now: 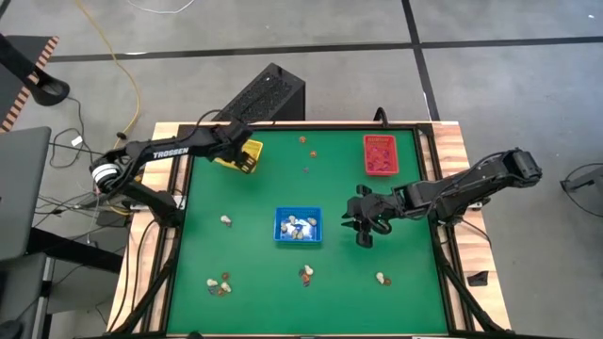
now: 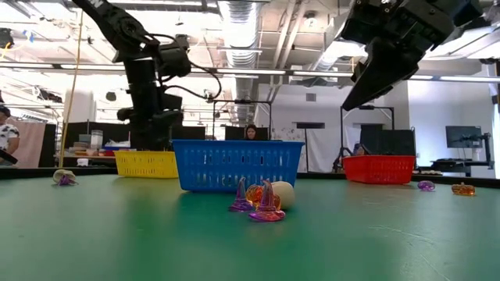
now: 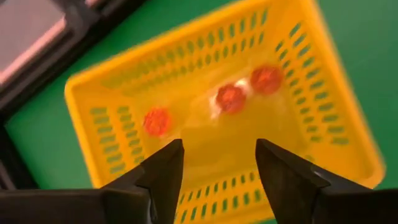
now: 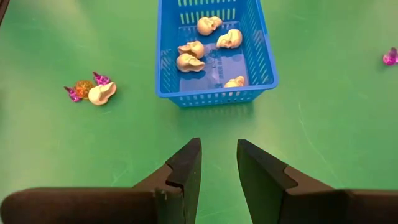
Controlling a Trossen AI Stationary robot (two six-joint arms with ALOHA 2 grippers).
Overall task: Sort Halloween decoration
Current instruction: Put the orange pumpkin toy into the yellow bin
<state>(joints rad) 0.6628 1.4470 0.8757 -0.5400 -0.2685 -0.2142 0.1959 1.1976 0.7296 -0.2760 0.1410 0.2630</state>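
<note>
Nearest the low camera, a small cluster of Halloween decoration [image 2: 264, 201] lies on the green tabletop [image 1: 254, 292]: purple pointed trinkets, an orange one and a whitish skull-like piece, touching one another just in front of the blue tray [image 1: 298, 226]. More trinkets are scattered across the tabletop: a group near the front left [image 1: 220, 284], one at the left [image 1: 226, 221], one at the front right [image 1: 381, 279], and a few at the far side between the yellow and red trays.

Blue tray, centre: holds several whitish skulls [image 4: 190, 62]. Yellow tray [image 3: 217, 112], far left: holds three orange pieces [image 3: 231, 98]. Red tray [image 1: 380, 154], far right: its contents cannot be made out.

Left claw [image 3: 219, 163]: hovers directly above the yellow tray, fingers spread and empty; the orange pieces lie below it in the tray. Right claw [image 4: 218, 163]: hangs above bare tabletop to the right of the blue tray, fingers partly apart with nothing between them.

Handling, as a judgement: the trinkets appear light, rigid, smooth plastic, liable to skid or roll when nudged. Each is best taken across its widest part with the fingertips set low against the tabletop. Clustered pieces may need separating first, so that a single one is pinched.
</note>
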